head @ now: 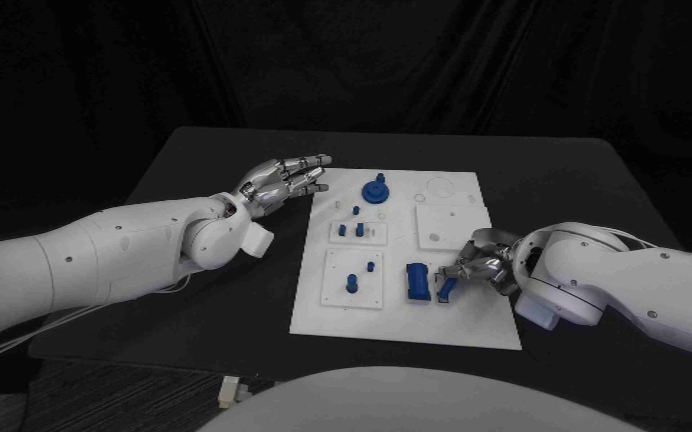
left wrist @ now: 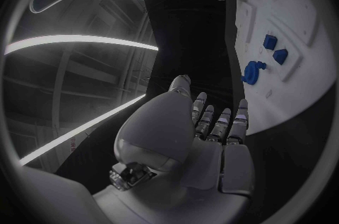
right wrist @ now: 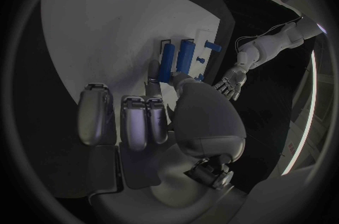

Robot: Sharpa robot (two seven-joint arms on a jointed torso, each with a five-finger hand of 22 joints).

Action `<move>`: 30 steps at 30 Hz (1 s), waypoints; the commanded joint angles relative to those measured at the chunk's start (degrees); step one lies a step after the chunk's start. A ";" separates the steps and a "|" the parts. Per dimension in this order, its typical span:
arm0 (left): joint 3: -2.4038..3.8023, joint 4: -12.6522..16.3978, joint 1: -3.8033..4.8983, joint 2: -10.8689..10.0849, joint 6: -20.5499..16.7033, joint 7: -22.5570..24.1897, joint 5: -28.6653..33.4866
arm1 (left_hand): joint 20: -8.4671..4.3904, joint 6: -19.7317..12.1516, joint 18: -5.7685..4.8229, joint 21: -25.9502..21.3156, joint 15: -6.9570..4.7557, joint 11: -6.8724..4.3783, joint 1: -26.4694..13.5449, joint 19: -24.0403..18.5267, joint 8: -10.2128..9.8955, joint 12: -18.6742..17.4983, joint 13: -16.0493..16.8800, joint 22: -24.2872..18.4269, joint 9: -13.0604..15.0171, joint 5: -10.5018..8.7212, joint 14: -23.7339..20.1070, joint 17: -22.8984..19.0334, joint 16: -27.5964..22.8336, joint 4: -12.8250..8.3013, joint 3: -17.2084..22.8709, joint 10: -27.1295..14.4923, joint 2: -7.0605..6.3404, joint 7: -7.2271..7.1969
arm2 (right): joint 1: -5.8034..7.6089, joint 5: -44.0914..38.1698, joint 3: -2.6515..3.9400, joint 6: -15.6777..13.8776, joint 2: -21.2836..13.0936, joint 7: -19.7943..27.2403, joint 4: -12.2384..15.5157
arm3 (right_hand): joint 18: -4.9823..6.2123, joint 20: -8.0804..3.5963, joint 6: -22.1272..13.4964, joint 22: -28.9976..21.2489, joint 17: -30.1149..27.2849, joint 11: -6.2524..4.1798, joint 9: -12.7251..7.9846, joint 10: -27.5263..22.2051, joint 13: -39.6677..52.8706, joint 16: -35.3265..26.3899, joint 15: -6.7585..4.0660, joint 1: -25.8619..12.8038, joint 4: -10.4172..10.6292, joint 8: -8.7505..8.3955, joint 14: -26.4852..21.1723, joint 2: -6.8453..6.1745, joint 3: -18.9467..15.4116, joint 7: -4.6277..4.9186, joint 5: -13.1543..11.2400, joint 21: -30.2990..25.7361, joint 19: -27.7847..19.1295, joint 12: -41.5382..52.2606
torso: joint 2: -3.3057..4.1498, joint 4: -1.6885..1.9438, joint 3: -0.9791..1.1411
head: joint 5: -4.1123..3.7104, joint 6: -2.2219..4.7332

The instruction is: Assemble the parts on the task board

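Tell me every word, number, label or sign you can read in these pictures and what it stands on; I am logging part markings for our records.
No text can be read in any view.
The task board shows faint engraved outlines, circles and squares, but no letters or numbers.
The blue parts carry no legible marking.
The left hand and right hand show no readable label or brand.

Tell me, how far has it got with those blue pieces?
Several blue parts, such as the round blue part, already stand on the task board. The right hand is at the long blue part; its grip is unclear. The left hand hovers open beside the board. How much remains is unclear.
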 commanded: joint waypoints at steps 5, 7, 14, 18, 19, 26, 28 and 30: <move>0.06 0.07 -0.10 0.13 0.78 0.41 0.33 | 0.05 0.12 -0.38 0.24 0.41 0.26 0.61 0.41 0.38 0.32 0.07 -0.11 0.05 0.29 0.04 0.07 0.24 -0.06 0.39 0.12 0.03 0.48 | -0.14 0.26 0.01 0.18 0.33 -0.27 0.18 | 0.95 -0.42 -0.20 10.85 11.93 -0.41 0.25 6.08 15.07 -0.06 -0.33 -1.28 -0.37 0.45 5.43 -0.73 0.12 -0.15 -2.72 -0.21 0.85 0.20 | 0.00 -0.02 0.00 | 0.06 -0.01; 0.06 0.09 -0.10 0.10 0.79 0.40 0.33 | 0.05 0.12 -0.38 0.24 0.41 0.26 0.61 0.41 0.38 0.32 0.07 -0.11 0.05 0.29 0.04 0.07 0.24 -0.06 0.39 0.12 0.03 0.48 | -0.14 0.25 0.01 0.68 0.50 -0.32 0.09 | 0.96 -0.40 -0.39 10.83 11.86 -0.39 0.34 6.08 15.07 -0.09 -0.32 -1.73 -0.57 0.51 5.42 -1.01 0.09 -0.14 -4.94 -0.26 0.83 0.20 | 0.01 -0.01 0.01 | 0.15 -0.01; 0.06 0.09 -0.11 0.06 0.83 0.37 0.33 | 0.05 0.09 -0.39 0.24 0.41 0.27 0.68 0.43 0.38 0.33 0.07 -0.12 0.05 0.33 0.03 0.07 0.24 -0.10 0.44 0.13 0.04 0.48 | -0.14 -0.64 0.01 1.84 0.80 -0.48 -0.07 | 0.98 -0.27 -0.88 10.79 11.86 -0.20 0.63 6.08 15.07 -0.09 -0.16 -2.84 -1.22 0.79 5.42 -1.91 -1.17 0.09 -16.50 -0.45 0.78 0.20 | 0.02 -0.01 0.01 | 0.17 -0.01; 0.06 0.08 -0.13 0.10 0.89 0.36 0.33 | 0.05 0.09 -0.39 0.24 0.41 0.27 0.68 0.43 0.38 0.33 0.07 -0.12 0.05 0.33 0.03 0.07 0.24 -0.10 0.44 0.13 0.04 0.48 | -0.14 -1.15 0.01 2.18 0.95 -0.55 -0.11 | 1.00 -0.15 -1.05 10.77 11.85 -0.01 0.76 6.08 15.07 -0.09 -0.02 -3.77 -0.66 0.96 5.42 -2.38 -2.89 0.29 -23.56 -0.54 0.78 0.20 | 0.01 0.01 -0.01 | 0.15 -0.01; 0.06 0.07 -0.14 0.11 0.91 0.35 0.33 | 0.05 0.09 -0.39 0.24 0.41 0.27 0.68 0.43 0.38 0.33 0.07 -0.12 0.05 0.33 0.03 0.07 0.24 -0.10 0.44 0.13 0.04 0.48 | -0.14 -1.25 0.01 2.25 0.99 -0.56 -0.12 | 0.99 -0.12 -1.09 10.79 11.88 0.02 0.79 6.08 15.07 -0.08 0.00 -3.83 -0.52 1.00 5.43 -2.38 -3.23 0.32 -24.62 -0.48 0.80 0.20 | 0.01 0.02 -0.02 | 0.11 -0.01; 0.07 0.01 -0.23 0.19 1.05 0.29 0.33 | 0.05 0.09 -0.39 0.24 0.41 0.27 0.68 0.43 0.38 0.33 0.07 -0.12 0.05 0.33 0.03 0.07 0.24 -0.10 0.44 0.13 0.04 0.48 | -0.14 -1.89 0.01 2.28 1.13 -0.61 -0.18 | 1.02 0.01 -1.64 10.76 11.97 0.15 1.07 6.08 15.07 -0.04 0.12 -4.98 3.02 1.33 5.44 -3.41 -7.43 0.46 -33.63 -0.63 0.80 0.20 | 0.02 0.03 0.00 | 0.14 -0.01; 0.07 0.02 -0.25 0.18 1.06 0.28 0.33 | 0.05 0.08 -0.41 0.25 0.42 0.28 0.76 0.46 0.37 0.29 0.06 -0.12 0.05 0.37 0.05 0.07 0.25 -0.16 0.49 0.13 0.05 0.49 | -0.14 -2.26 0.01 2.16 1.12 -0.62 -0.16 | 1.03 0.03 -1.80 10.74 11.95 0.18 1.14 6.08 15.07 -0.04 0.14 -5.12 3.57 1.39 5.44 -3.31 -8.26 0.50 -34.08 -0.70 0.78 0.20 | 0.03 0.01 0.00 | 0.23 -0.01; 0.07 0.02 -0.28 0.15 1.06 0.27 0.33 | 0.05 0.08 -0.41 0.25 0.42 0.28 0.76 0.46 0.37 0.29 0.06 -0.12 0.05 0.37 0.05 0.07 0.25 -0.16 0.49 0.13 0.05 0.49 | -0.14 -2.54 0.01 1.95 1.07 -0.62 -0.14 | 1.02 0.05 -2.08 10.76 11.97 0.22 1.26 6.08 15.07 -0.03 0.17 -5.21 4.45 1.61 5.44 -3.21 -9.40 0.53 -35.09 -0.65 0.80 0.20 | 0.02 0.00 0.01 | 0.22 -0.01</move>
